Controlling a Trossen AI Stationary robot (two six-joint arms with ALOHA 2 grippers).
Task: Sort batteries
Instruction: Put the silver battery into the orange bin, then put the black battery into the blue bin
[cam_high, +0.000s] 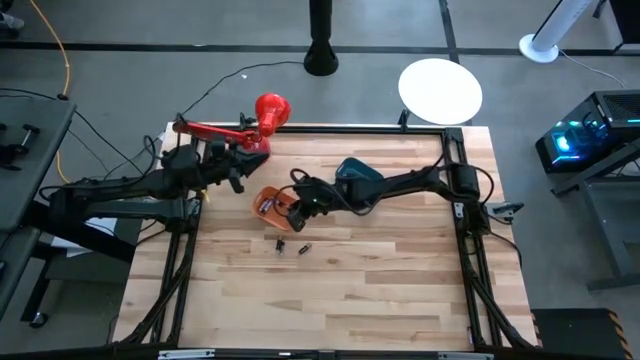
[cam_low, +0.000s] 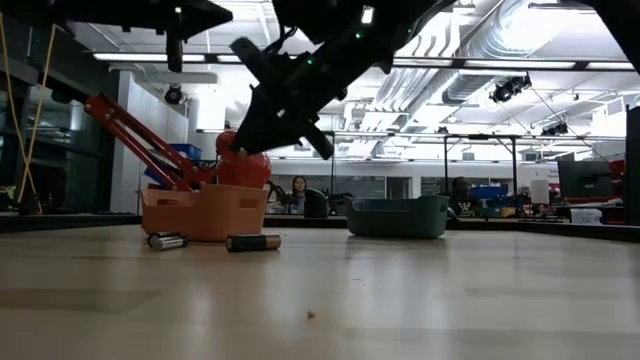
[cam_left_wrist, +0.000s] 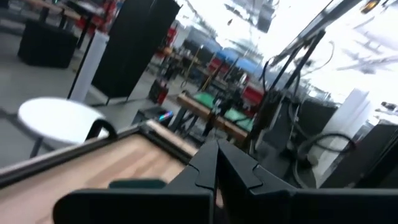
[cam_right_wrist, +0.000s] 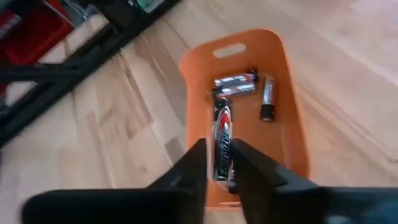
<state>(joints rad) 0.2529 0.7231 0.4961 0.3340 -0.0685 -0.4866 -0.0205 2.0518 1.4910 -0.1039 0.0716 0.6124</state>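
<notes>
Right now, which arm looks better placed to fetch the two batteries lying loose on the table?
The right. Its gripper hangs over the orange bin, right beside the loose batteries. The left gripper waits shut farther back, near the red lamp.
</notes>
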